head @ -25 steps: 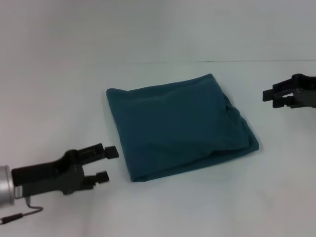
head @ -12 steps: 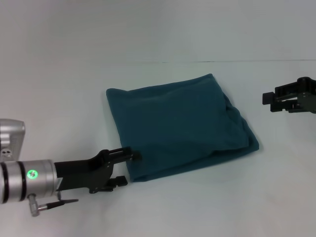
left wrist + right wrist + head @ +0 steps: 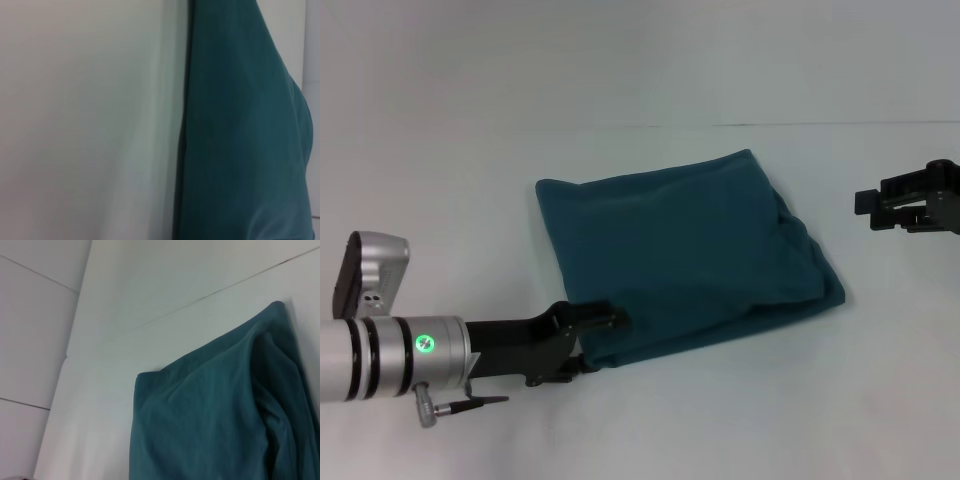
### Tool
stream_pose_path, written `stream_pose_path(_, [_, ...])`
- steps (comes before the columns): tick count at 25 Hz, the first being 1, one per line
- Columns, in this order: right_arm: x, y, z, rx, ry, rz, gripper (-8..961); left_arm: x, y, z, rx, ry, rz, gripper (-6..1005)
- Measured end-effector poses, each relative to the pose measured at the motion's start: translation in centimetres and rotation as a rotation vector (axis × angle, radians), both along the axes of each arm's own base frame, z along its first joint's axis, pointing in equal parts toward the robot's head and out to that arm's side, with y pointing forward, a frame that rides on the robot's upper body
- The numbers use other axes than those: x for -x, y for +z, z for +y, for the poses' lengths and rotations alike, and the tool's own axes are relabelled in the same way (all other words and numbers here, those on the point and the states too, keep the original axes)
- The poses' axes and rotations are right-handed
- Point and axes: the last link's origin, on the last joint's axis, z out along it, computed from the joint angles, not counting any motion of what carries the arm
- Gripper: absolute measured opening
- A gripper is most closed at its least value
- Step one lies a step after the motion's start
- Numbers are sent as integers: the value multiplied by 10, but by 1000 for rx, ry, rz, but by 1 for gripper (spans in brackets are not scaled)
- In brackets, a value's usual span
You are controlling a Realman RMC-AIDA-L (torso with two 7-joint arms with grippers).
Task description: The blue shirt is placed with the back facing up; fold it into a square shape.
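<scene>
Shirt: one blue shirt [image 3: 682,258] is lying folded into a rough square on the white table [image 3: 440,180].
Left gripper [image 3: 597,336]: nearer arm, sitting at the shirt's near-left corner, cloth running away to its right; grip impossible to tell.
Right gripper [image 3: 867,208]: hovering well apart, beyond the right edge; grip unclear.

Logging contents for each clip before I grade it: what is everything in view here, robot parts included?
blue shirt: one, dark teal-blue, folded into a rough square at the middle of the table.
table: one, white, beneath everything.
left gripper: one, black on a silver arm, at the shirt's near-left corner, one finger over the edge.
right gripper: one, black, off the shirt's right side, apart from it.
</scene>
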Motion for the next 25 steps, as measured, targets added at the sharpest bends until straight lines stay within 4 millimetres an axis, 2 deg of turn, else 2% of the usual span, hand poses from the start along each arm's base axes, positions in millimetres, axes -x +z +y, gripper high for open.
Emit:
stream_pose_path(7, [0, 1, 0, -7, -3, 10, 433, -1, -2, -3, -7, -16, -12, 856])
stream_pose_path(13, [-1, 2, 0, -11, -6, 14, 431, -1, -2, -4, -7, -17, -19, 643])
stream_pose_path(18, [-2, 3, 0, -15, -9, 14, 430, -1, -2, -5, -6, -21, -23, 408])
stream_pose_path(25, [-3, 3, 0, -18, -21, 14, 428, 0, -1, -7, -6, -40, -22, 199])
